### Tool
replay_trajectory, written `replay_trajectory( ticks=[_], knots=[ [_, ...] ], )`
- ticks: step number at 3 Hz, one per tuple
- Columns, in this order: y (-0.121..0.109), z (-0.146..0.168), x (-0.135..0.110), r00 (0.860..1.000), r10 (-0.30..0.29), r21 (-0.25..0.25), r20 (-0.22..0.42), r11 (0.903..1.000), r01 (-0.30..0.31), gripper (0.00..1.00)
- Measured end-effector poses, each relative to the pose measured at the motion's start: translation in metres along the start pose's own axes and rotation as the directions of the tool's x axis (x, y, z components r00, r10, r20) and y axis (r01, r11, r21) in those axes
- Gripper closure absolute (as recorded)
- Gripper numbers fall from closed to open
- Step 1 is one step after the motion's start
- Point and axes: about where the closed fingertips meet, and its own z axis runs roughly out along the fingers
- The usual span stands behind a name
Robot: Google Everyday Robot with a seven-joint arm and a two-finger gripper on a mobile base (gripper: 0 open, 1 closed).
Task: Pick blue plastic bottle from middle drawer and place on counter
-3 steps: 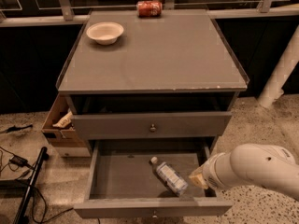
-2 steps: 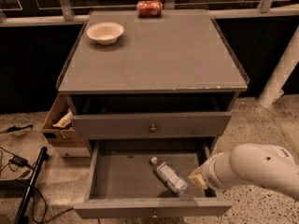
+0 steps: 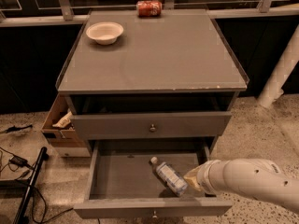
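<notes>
The blue plastic bottle [image 3: 169,177] lies on its side on the floor of the open middle drawer [image 3: 124,176], with its white cap pointing to the back left. My gripper [image 3: 190,180], at the end of the white arm coming in from the right, is down in the drawer at the bottle's base end, right against it. The counter [image 3: 154,55] is the flat grey top of the cabinet, above the drawers.
A white bowl [image 3: 104,32] sits at the counter's back left and a red soda can [image 3: 148,8] lies at its back edge. The upper knobbed drawer [image 3: 152,128] overhangs the open one. A cardboard box [image 3: 58,120] and cables [image 3: 18,162] are on the left, and a white pole [image 3: 280,73] is on the right.
</notes>
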Motion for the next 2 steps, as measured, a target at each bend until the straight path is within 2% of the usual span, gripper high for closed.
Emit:
replay_trajectory(
  ticks=[1,2],
  knots=[
    [0.001,0.025,-0.004,0.999,0.014,-0.004,0.044,0.9999,-0.014,0.61],
    [0.005,0.051,-0.007,0.997,0.025,-0.029,0.070,0.9993,-0.023,0.37]
  ],
)
